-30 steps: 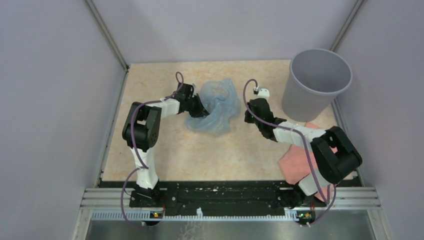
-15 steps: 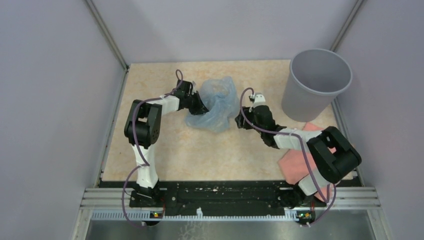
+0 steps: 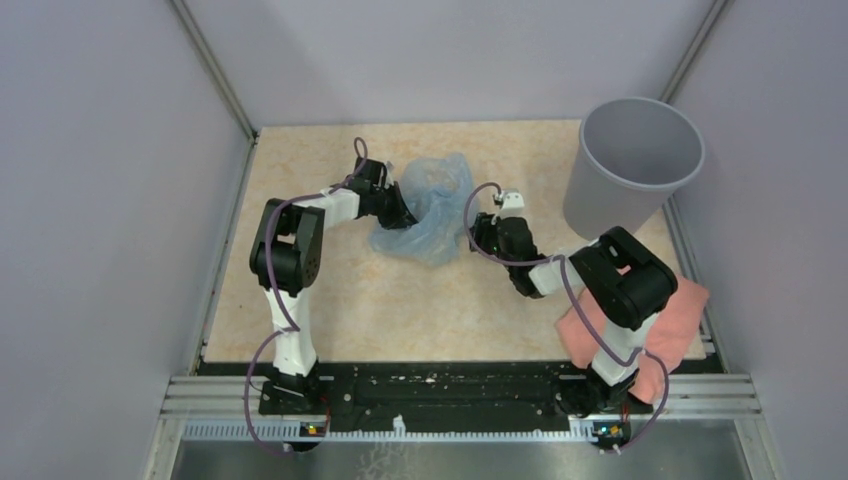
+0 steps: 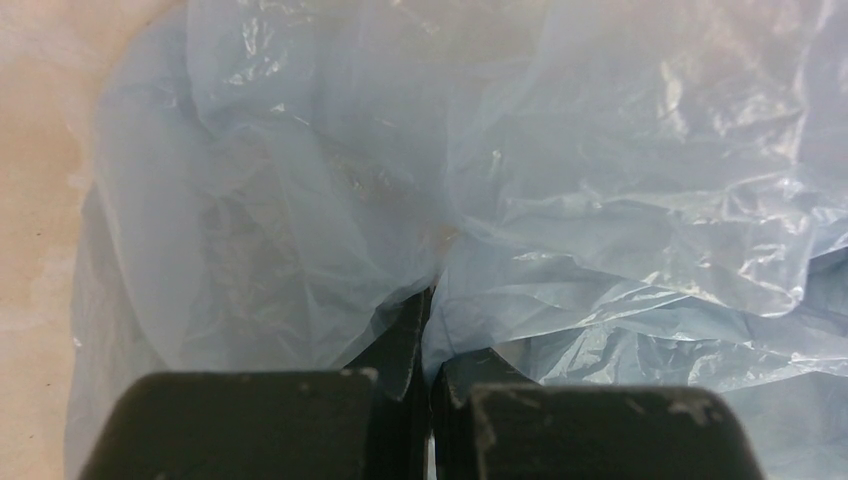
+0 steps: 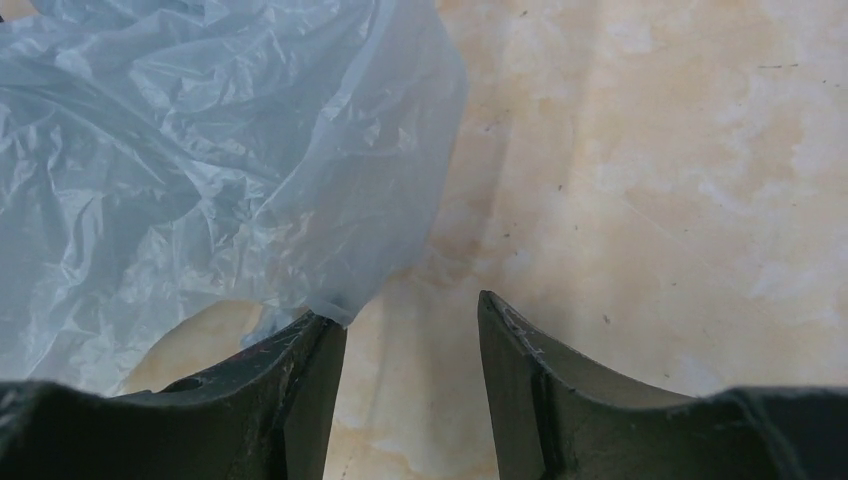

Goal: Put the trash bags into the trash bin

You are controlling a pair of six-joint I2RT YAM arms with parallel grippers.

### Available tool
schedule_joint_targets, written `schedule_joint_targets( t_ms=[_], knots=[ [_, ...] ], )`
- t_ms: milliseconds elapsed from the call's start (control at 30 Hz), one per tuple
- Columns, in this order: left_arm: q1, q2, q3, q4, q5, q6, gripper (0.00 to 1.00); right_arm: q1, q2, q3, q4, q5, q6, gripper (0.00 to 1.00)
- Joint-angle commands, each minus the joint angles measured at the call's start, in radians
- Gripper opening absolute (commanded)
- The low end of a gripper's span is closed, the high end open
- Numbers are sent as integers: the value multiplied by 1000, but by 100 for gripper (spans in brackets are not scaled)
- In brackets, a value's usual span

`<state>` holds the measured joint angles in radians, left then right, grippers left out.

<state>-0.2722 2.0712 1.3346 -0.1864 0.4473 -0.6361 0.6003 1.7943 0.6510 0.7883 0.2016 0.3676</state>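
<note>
left pincer [image 4: 430,305]: pressed together, pinching a fold of the trash bag [image 4: 560,180]
right pincer [image 5: 410,315]: spread, one finger touching the bag's edge
trash bag: crumpled on counter [image 3: 400,300], between both pincers
trash bin [image 3: 612,205]: upright, far right corner, apart from bag
pink cloth [image 3: 675,310]: near right, beside right arm

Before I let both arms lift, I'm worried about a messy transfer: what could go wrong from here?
The left jaws are shut on only a thin fold of the trash bag; the crinkly film could slip out when lifted.
The right jaws stand open with just the bag's corner against one of them, so closing now may catch little or nothing.
The trash bin stands far right; the floppy bag may drape over its rim rather than drop in.
</note>
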Motion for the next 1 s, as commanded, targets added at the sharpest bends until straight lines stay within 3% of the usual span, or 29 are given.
schedule_joint_targets(
  t_ms=[0,333,400,467,533,567,700,833,967],
  knots=[
    [7,64,-4,-107,-78,49,0,24,22,41,162,93,22,53],
    [7,77,26,-125,-75,50,0,31,81,141,146,105,36,57],
    [7,79,31,-129,-76,51,0,32,94,164,132,103,42,52],
    [9,82,41,-133,-82,52,0,32,83,192,75,113,44,34],
    [17,84,47,-138,-103,51,0,34,23,203,-21,166,40,8],
    [24,82,44,-132,-115,47,0,33,-29,192,-89,194,36,0],
    [65,71,32,-122,-190,42,0,18,-274,216,-438,213,15,0],
    [108,40,14,-110,-242,33,0,16,-464,347,-865,188,-41,0],
    [112,-6,6,-92,-237,30,0,16,-547,418,-1051,102,-69,0]
  ],
)
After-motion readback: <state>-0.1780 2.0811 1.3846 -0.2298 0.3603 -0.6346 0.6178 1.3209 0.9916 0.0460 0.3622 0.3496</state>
